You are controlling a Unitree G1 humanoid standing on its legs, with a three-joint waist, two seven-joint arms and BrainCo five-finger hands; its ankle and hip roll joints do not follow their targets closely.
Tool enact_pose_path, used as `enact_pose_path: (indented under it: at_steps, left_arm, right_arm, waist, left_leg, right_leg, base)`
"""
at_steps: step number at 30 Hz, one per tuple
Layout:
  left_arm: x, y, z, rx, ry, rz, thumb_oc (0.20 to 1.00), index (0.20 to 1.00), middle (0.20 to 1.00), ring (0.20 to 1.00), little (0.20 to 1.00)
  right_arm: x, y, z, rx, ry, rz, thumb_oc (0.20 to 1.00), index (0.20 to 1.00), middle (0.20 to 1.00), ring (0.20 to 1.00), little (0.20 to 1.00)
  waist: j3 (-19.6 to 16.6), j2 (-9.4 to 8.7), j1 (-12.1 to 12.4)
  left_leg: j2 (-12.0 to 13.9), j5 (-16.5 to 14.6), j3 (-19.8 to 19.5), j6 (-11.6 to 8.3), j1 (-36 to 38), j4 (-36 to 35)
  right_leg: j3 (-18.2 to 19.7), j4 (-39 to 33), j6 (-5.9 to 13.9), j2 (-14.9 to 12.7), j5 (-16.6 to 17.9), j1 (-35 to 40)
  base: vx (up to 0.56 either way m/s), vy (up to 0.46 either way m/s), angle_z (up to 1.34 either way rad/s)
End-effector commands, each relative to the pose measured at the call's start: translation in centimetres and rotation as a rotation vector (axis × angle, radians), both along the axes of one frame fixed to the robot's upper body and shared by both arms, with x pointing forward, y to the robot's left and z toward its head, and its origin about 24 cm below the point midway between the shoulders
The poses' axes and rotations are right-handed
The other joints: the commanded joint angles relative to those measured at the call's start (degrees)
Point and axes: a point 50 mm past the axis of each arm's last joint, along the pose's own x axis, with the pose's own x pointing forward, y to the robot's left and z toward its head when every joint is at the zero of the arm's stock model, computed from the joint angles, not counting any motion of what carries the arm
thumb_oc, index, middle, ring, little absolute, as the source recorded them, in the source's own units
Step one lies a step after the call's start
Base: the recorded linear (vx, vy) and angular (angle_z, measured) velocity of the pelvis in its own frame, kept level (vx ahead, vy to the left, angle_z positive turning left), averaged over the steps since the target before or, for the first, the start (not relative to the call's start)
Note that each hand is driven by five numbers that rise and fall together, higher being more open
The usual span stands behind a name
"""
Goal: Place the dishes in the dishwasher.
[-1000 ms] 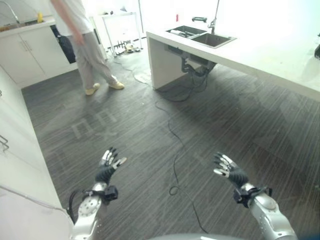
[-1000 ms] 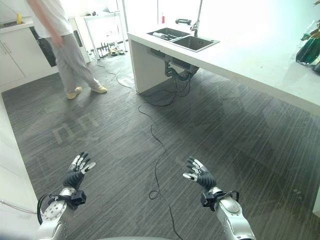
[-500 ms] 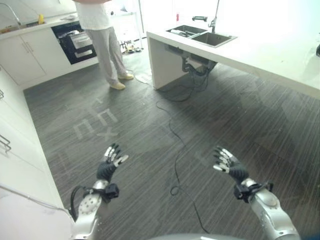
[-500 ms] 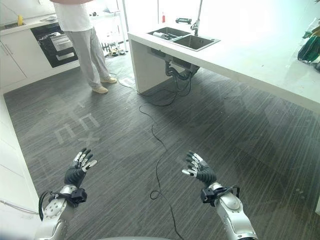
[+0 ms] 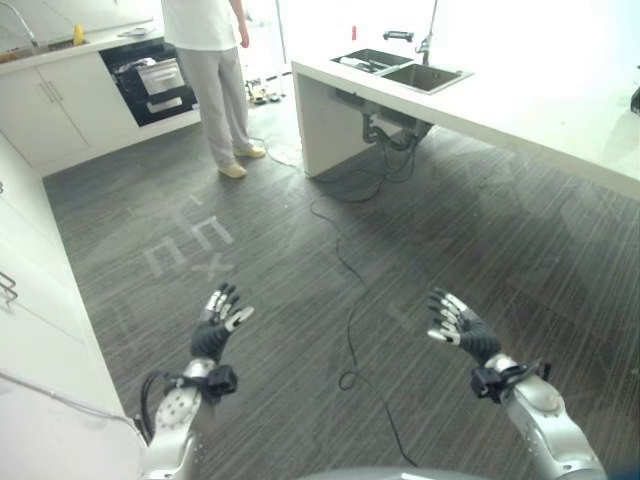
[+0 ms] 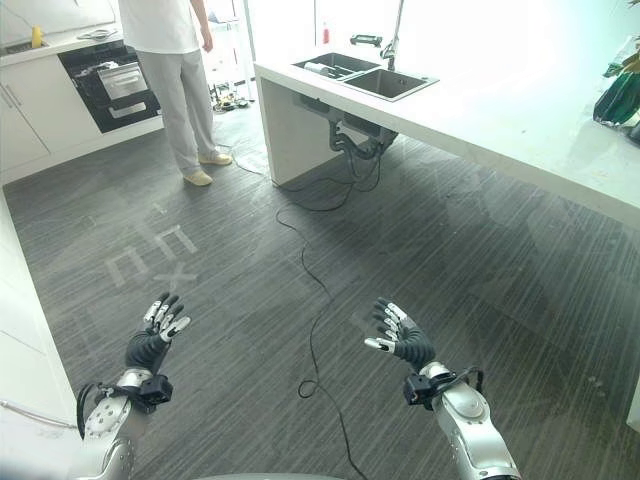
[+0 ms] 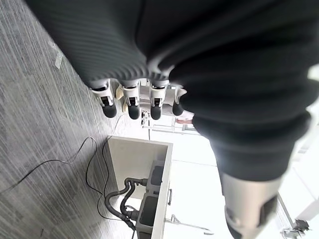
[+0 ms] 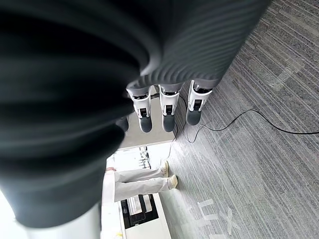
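— Where are we on the dishes?
— Approach step, nothing picked up yet. My left hand and right hand hang low in frame over bare floor, fingers spread & relaxed, both empty.
— And the dishwasher?
— Upper left, shut, w/ a person standing right by it. Dishes look to be in the sink, top centre — too small to be sure. Next I'd need to walk to the counter.
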Motion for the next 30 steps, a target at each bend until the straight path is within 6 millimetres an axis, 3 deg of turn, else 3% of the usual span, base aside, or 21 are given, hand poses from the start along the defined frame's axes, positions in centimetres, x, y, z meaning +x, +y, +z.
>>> enact_pose_path:
  at_steps: [1, 3, 4, 7, 9, 10, 12, 14, 16, 18, 19, 21, 23, 24, 25, 28, 30]
  left_arm:
    - [1.2, 1.5, 2.6, -0.01, -0.141, 0.035, 1.0, 1.0, 1.0, 1.0, 1.0]
    - [1.1, 1.6, 2.7, -0.008, -0.153, 0.029, 1.0, 1.0, 1.0, 1.0, 1.0]
    - [0.9, 1.6, 2.7, -0.011, -0.154, 0.026, 1.0, 1.0, 1.0, 1.0, 1.0]
    - [0.2, 1.5, 2.2, -0.015, -0.141, -0.003, 1.0, 1.0, 1.0, 1.0, 1.0]
    - [-0.6, 1.5, 2.2, -0.005, -0.138, -0.018, 1.0, 1.0, 1.0, 1.0, 1.0]
    - [-1.0, 1.6, 2.1, -0.002, -0.137, -0.013, 1.0, 1.0, 1.0, 1.0, 1.0]
    - [-1.5, 1.6, 2.0, -0.008, -0.146, 0.012, 1.0, 1.0, 1.0, 1.0, 1.0]
    - [-1.2, 1.4, 2.3, -0.001, -0.151, 0.015, 1.0, 1.0, 1.0, 1.0, 1.0]
    - [-0.6, 1.6, 2.5, 0.006, -0.147, 0.005, 1.0, 1.0, 1.0, 1.0, 1.0]
    - [0.3, 1.6, 3.0, 0.037, -0.159, -0.034, 1.0, 1.0, 1.0, 1.0, 1.0]
    - [1.2, 1.3, 3.4, 0.047, -0.165, -0.07, 1.0, 1.0, 1.0, 1.0, 1.0]
    - [1.8, 1.0, 3.7, 0.063, -0.164, -0.114, 1.0, 1.0, 1.0, 1.0, 1.0]
    - [2.2, 0.6, 3.8, 0.059, -0.16, -0.121, 1.0, 1.0, 1.0, 1.0, 1.0]
    - [2.4, 0.5, 3.9, 0.054, -0.165, -0.121, 1.0, 1.0, 1.0, 1.0, 1.0]
    - [2.9, 0.4, 4.4, 0.054, -0.181, -0.133, 1.0, 1.0, 1.0, 1.0, 1.0]
    - [2.9, 0.1, 5.2, 0.042, -0.21, -0.167, 1.0, 1.0, 1.0, 1.0, 1.0]
    - [2.6, -0.3, 5.1, 0.02, -0.203, -0.197, 1.0, 1.0, 1.0, 1.0, 1.0]
  right_arm:
    - [1.3, -0.4, 3.3, -0.084, -0.189, 0.044, 1.0, 1.0, 1.0, 1.0, 1.0]
    - [1.2, -1.0, 3.4, -0.106, -0.192, 0.04, 1.0, 1.0, 1.0, 1.0, 1.0]
    - [1.1, -1.4, 3.2, -0.108, -0.187, 0.031, 1.0, 1.0, 1.0, 1.0, 1.0]
    - [0.6, -1.9, 2.9, -0.076, -0.172, 0.012, 1.0, 1.0, 1.0, 1.0, 1.0]
    - [-0.1, -2.5, 2.8, -0.097, -0.167, 0.016, 1.0, 1.0, 1.0, 1.0, 1.0]
    - [-0.5, -2.9, 2.7, -0.115, -0.162, 0.024, 1.0, 1.0, 1.0, 1.0, 1.0]
    - [-0.5, -3.2, 2.6, -0.154, -0.161, 0.045, 1.0, 1.0, 1.0, 1.0, 1.0]
    - [-0.3, -3.3, 3.0, -0.149, -0.172, 0.03, 1.0, 1.0, 1.0, 1.0, 1.0]
    - [-0.3, -3.3, 3.1, -0.086, -0.171, 0.001, 1.0, 1.0, 1.0, 1.0, 1.0]
    - [-0.1, -2.4, 2.5, -0.039, -0.156, -0.035, 1.0, 1.0, 1.0, 1.0, 1.0]
    - [0.1, -1.9, 2.4, -0.055, -0.156, -0.055, 1.0, 1.0, 1.0, 1.0, 1.0]
    - [0.0, -1.5, 2.4, -0.04, -0.158, -0.064, 1.0, 1.0, 1.0, 1.0, 1.0]
    - [0.3, -1.1, 2.1, -0.042, -0.154, -0.057, 1.0, 1.0, 1.0, 1.0, 1.0]
    - [0.4, -1.0, 2.0, -0.047, -0.152, -0.058, 1.0, 1.0, 1.0, 1.0, 1.0]
    - [0.2, -1.3, 1.9, -0.052, -0.145, -0.066, 1.0, 1.0, 1.0, 1.0, 1.0]
    - [-0.8, -2.2, 1.9, -0.049, -0.134, -0.087, 1.0, 1.0, 1.0, 1.0, 1.0]
    - [-1.7, -3.1, 1.5, -0.048, -0.12, -0.104, 1.0, 1.0, 1.0, 1.0, 1.0]
  waist:
    - [1.8, -2.09, -0.1]
    - [4.4, -2.96, 0.2]
    - [5.2, -2.72, 0.3]
    - [6.1, -1.21, -0.2]
    - [6.1, 0.66, 0.0]
    - [6.4, 1.01, 0.5]
    - [6.5, 1.14, 1.4]
    - [6.1, 0.99, 1.1]
    - [4.8, 0.04, 1.9]
    - [3.3, -1.91, 2.7]
    - [2.3, -2.53, 2.8]
    - [1.9, -1.82, 2.7]
    - [2.4, -0.45, 1.8]
    - [2.7, -0.54, 1.3]
    - [3.0, -1.04, 0.5]
    - [4.4, -1.58, -1.0]
    - [5.3, -1.89, -3.3]
  left_leg:
    - [2.4, -1.4, 1.4, -4.17, -3.9, 11.2]
    - [2.4, 1.2, -0.5, -4.55, -11.9, 25.5]
    - [2.8, 2.0, 0.3, -4.69, -14.0, 26.5]
    - [5.3, 4.4, 5.7, -5.24, -12.4, 12.7]
    - [6.8, 10.8, 7.9, -6.99, -12.4, 1.6]
    - [7.1, 12.0, 6.5, -7.65, -14.6, 0.0]
    - [7.1, 11.3, 3.7, -7.68, -17.6, 0.0]
    - [7.4, 9.7, 6.7, -6.57, -15.7, 0.0]
    - [6.2, 8.8, 6.7, -4.84, -14.2, 0.0]
    - [3.8, 7.0, 7.2, -2.11, -12.7, 0.0]
    - [2.1, 5.5, 5.8, -0.45, -10.8, 0.0]
    - [1.6, 4.0, 5.6, 0.65, -9.3, 0.0]
    - [2.0, 2.8, 5.7, 0.83, -6.8, 0.0]
    - [1.7, 2.7, 5.7, 0.79, -6.3, 0.0]
    - [0.6, 2.7, 4.5, 0.85, -5.5, 0.0]
    - [-0.8, 1.1, 1.0, 0.6, -1.8, 0.0]
    - [-1.4, -1.3, -1.5, 0.62, 1.4, 0.0]
  right_leg:
    - [4.5, 0.1, 1.39, -1.4, -2.0, 1.3]
    - [5.6, 0.3, -0.28, -1.4, -1.7, 1.6]
    - [5.3, 0.5, -0.37, -1.1, -1.8, 1.9]
    - [4.6, 0.4, 0.72, -0.4, -3.3, 3.7]
    - [3.8, 0.1, 1.41, 0.4, -4.8, 6.1]
    - [4.0, 0.1, 1.36, 0.7, -5.7, 7.7]
    - [6.2, 0.1, 0.64, 1.1, -7.9, 10.3]
    - [6.3, 2.9, 1.49, 0.0, -9.4, 10.9]
    - [6.4, 5.8, 2.95, -1.3, -11.3, 12.3]
    - [4.0, 12.5, 6.51, -4.5, -7.4, 10.4]
    - [3.8, 24.9, 9.27, -7.4, 0.5, 4.8]
    - [3.9, 35.7, 10.3, -7.5, 5.9, -0.2]
    - [2.6, 42.3, 9.04, -8.5, 6.3, -7.8]
    - [2.6, 41.0, 8.44, -7.1, 4.2, -9.4]
    - [1.3, 35.0, 7.57, -4.5, 0.7, -8.9]
    - [-2.1, 20.3, 6.2, -4.1, 1.9, -10.5]
    - [1.2, 9.6, 6.99, -5.2, 5.7, -13.6]
  base:
    - [0.03, -0.141, 0.06]
    - [0.08, -0.127, 0.27]
    - [0.16, -0.023, 0.32]
    - [0.28, 0.156, -0.03]
    - [0.41, 0.253, 0.09]
    - [0.57, 0.36, 0.37]
    - [0.55, 0.404, 0.07]
    - [0.47, 0.416, -0.56]
    - [0.49, 0.373, -0.46]
    - [0.41, 0.326, -0.18]
    - [0.37, 0.332, 0.0]
    - [0.3, 0.284, 0.45]
    - [0.2, 0.196, 0.45]
    - [0.3, 0.106, 0.03]
    - [0.34, 0.023, 0.2]
    - [0.39, -0.063, 0.61]
    - [0.51, -0.178, 0.58]
